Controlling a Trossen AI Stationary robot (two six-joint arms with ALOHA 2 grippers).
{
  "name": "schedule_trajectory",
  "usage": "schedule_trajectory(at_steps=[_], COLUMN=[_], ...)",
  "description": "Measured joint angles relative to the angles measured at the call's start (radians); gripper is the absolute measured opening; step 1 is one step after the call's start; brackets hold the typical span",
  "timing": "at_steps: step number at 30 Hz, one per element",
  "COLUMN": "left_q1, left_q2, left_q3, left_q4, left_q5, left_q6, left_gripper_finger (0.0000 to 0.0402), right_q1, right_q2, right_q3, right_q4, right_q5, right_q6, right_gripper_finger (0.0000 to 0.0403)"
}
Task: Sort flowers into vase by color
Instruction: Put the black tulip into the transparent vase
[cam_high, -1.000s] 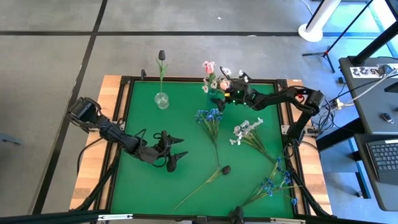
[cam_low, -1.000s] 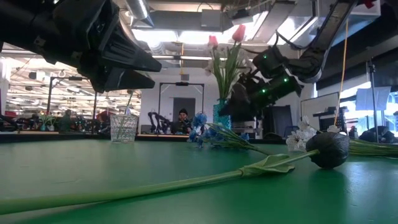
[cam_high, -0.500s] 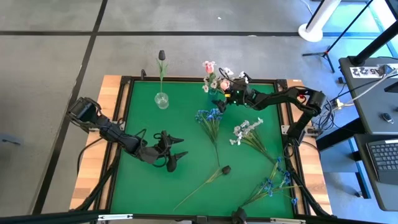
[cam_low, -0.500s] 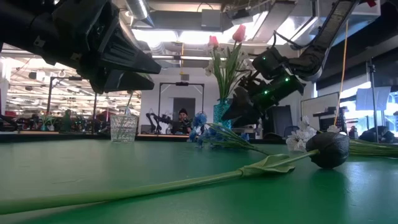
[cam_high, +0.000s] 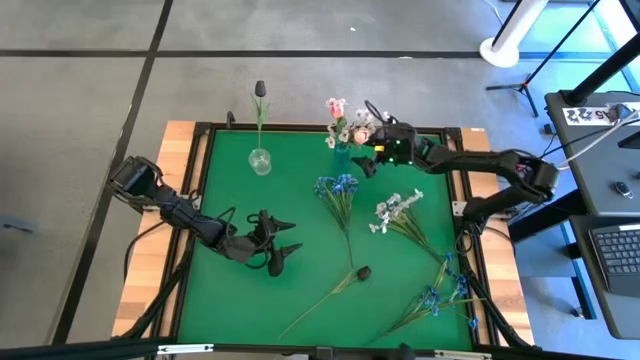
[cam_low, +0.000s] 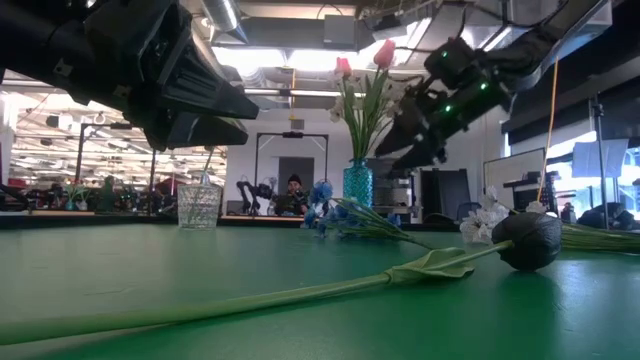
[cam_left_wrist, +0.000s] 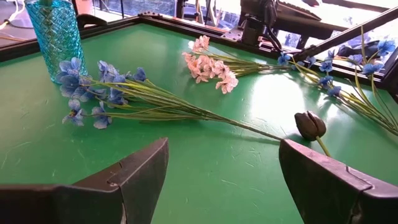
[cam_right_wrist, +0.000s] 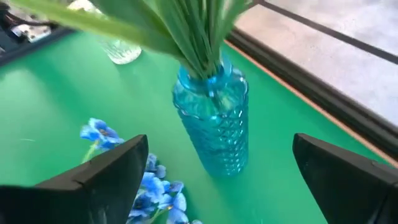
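1. My right hand (cam_high: 372, 160) hangs wide open and empty just beside the blue vase (cam_right_wrist: 212, 118). A careless swing could clip the tulip stems (cam_low: 365, 95) and tip it.
2. Blue flowers (cam_high: 338, 187) lie on the bench near that hand.
3. My left hand (cam_high: 285, 238), open and empty, waits well apart.

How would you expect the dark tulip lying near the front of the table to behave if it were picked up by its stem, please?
The dark tulip has a long thin stem, so it would probably bend and droop. Its rounded bud looks heavy for the stem and might swing or roll. It seems light overall.
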Motion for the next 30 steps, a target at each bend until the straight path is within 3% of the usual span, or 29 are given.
schedule_trajectory(at_steps=[5,13,16,20,23,27,30], left_q1=[0.0,0.002,0.004,0.008,0.008,0.002,-0.015], left_q2=[0.0,0.0,0.0,0.0,0.0,0.007,0.028], left_q3=[0.0,0.0,0.0,0.0,0.006,0.087,0.182], left_q4=[0.0,-0.012,-0.012,-0.012,-0.022,-0.189,-0.399], left_q5=[0.0,0.0,0.0,0.001,0.051,0.199,0.212], left_q6=[0.0,-0.009,-0.01,-0.026,-0.041,-0.085,-0.125], left_gripper_finger=[0.0297,0.0297,0.0297,0.0297,0.0297,0.0297,0.0298], right_q1=[0.0,0.002,0.003,0.008,0.069,0.194,0.3], right_q2=[-0.118,-0.436,-0.552,-0.649,-0.687,-0.708,-0.737], right_q3=[0.0,0.0,0.0,0.0,0.0,0.0,0.0], right_q4=[-0.126,-0.576,-0.738,-0.9,-0.98,-1.031,-1.035], right_q5=[0.038,0.084,-0.014,-0.251,-0.29,-0.234,-0.2], right_q6=[-0.035,-0.032,0.053,0.188,0.267,0.332,0.395], right_gripper_finger=[0.0397,0.0397,0.0397,0.0397,0.0397,0.0397,0.0397])
